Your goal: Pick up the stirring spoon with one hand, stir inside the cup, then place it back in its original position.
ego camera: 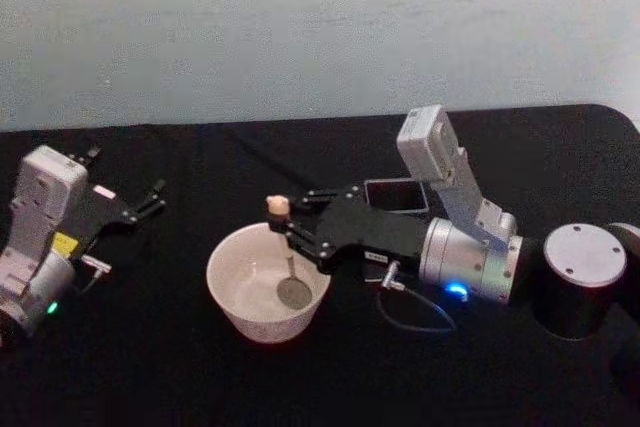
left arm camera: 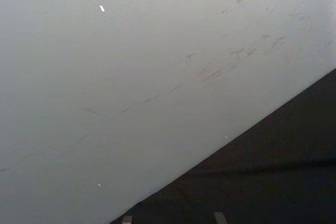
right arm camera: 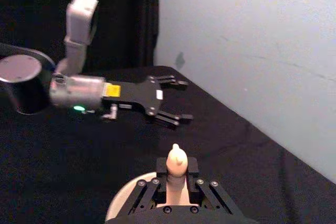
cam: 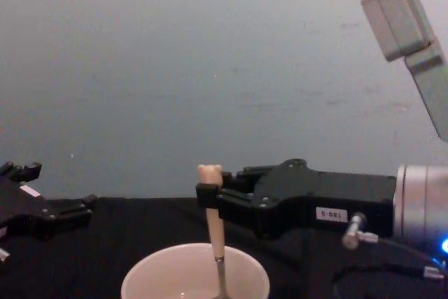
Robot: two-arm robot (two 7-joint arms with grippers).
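My right gripper [ego camera: 287, 230] is shut on the beige handle of the stirring spoon [ego camera: 290, 265], just below its knob [cam: 209, 172]. The spoon stands nearly upright, its round metal bowl down inside the cream-white cup [ego camera: 232, 292], near the cup's right side. In the chest view the right gripper [cam: 210, 199] reaches in from the right above the cup [cam: 150, 274], and the spoon's [cam: 216, 243] handle drops past the rim. The right wrist view shows the knob [right arm camera: 176, 160] held between the fingers over the cup's rim [right arm camera: 121, 203]. My left gripper [ego camera: 125, 187] rests open at the table's left, clear of the cup.
A dark grey square holder [ego camera: 397, 195] sits behind the right gripper. A joint of the right arm shows at the right edge. Black cloth [ego camera: 150, 367] covers the table in front of a pale wall. A loose cable [ego camera: 415, 315] curls by the right wrist.
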